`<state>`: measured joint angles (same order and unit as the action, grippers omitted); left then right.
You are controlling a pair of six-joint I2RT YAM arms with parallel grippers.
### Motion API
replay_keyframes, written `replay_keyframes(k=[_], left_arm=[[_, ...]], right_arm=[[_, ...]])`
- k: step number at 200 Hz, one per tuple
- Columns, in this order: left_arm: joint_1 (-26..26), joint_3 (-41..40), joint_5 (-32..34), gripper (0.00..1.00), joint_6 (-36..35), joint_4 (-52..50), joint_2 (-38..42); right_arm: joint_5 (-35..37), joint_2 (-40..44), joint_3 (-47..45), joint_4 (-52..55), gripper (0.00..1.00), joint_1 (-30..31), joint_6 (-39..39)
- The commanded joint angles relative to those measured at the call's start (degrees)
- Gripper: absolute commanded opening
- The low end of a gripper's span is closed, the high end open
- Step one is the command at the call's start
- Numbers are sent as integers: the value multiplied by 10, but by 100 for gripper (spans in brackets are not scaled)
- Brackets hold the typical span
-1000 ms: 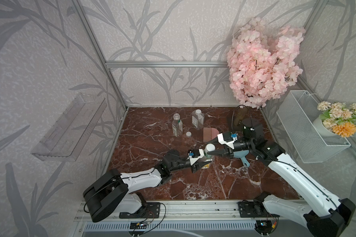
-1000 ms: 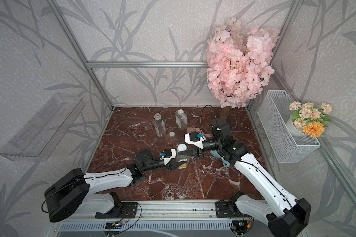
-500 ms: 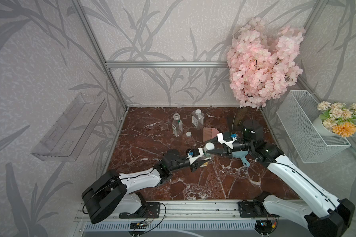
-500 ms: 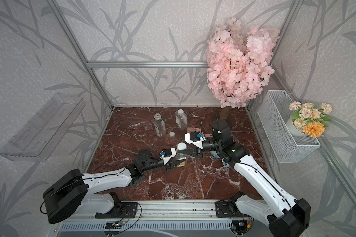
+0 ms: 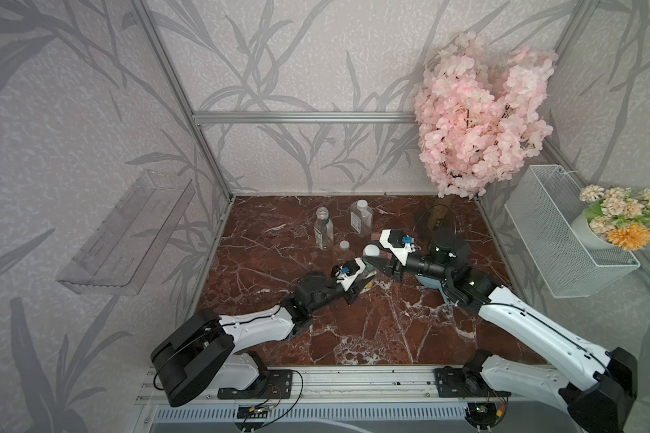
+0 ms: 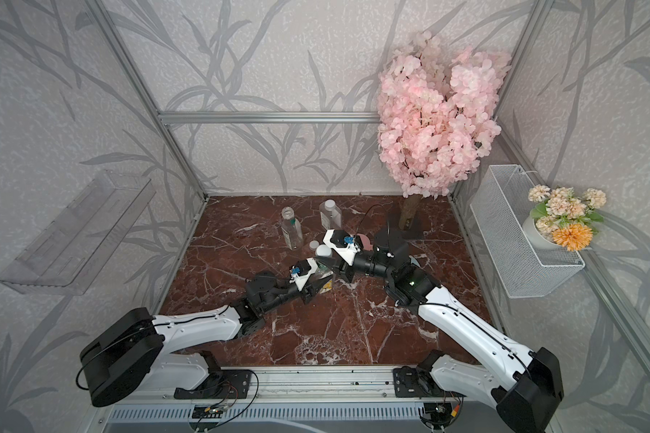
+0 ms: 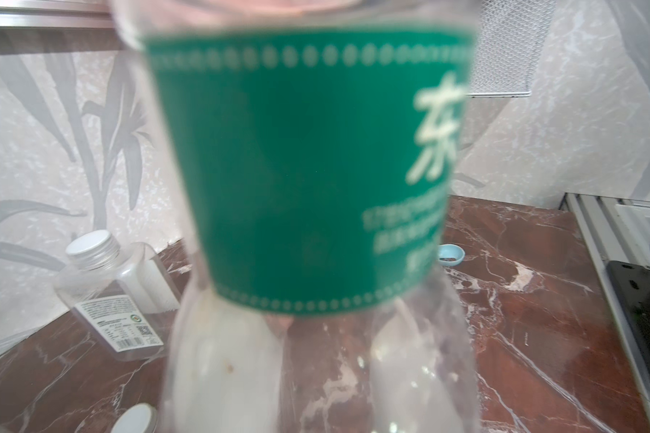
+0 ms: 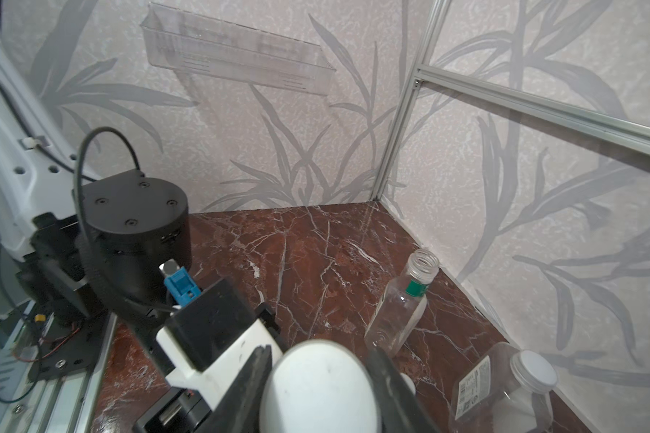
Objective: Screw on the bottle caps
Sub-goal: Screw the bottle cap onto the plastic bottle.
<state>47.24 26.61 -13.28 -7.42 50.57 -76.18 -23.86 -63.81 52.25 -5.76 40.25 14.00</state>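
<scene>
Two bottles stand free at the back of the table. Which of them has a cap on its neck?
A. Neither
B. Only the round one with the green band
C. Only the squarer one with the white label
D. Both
C: the squarer bottle carries a white cap, while the round bottle beside it has a bare, open threaded neck, as the right wrist view also shows.

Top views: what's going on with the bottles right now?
Capping is in progress mid-table. The left gripper holds a green-label bottle, and the right gripper is shut on a white cap at that bottle's neck. Whether the threads have caught cannot be told. Behind them an open round bottle stands with a loose cap beside it. The square bottle already has its cap on.
</scene>
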Motion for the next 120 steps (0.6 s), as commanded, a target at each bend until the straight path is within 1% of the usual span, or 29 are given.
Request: replay_keyframes(k=[1, 18, 37, 91, 120], left_arm=[[16, 33, -8, 20, 1, 126, 11], [15, 32, 0, 20, 4, 124, 8], [15, 30, 9, 20, 10, 119, 2], [16, 14, 7, 19, 17, 137, -5], [15, 9, -14, 19, 13, 141, 0]], right_arm=[[159, -43, -40, 31, 33, 27, -19], [200, -47, -43, 20, 33, 41, -13], [216, -52, -43, 15, 33, 47, -13], [182, -52, -43, 0, 37, 44, -34], [112, -39, -55, -18, 37, 14, -54]])
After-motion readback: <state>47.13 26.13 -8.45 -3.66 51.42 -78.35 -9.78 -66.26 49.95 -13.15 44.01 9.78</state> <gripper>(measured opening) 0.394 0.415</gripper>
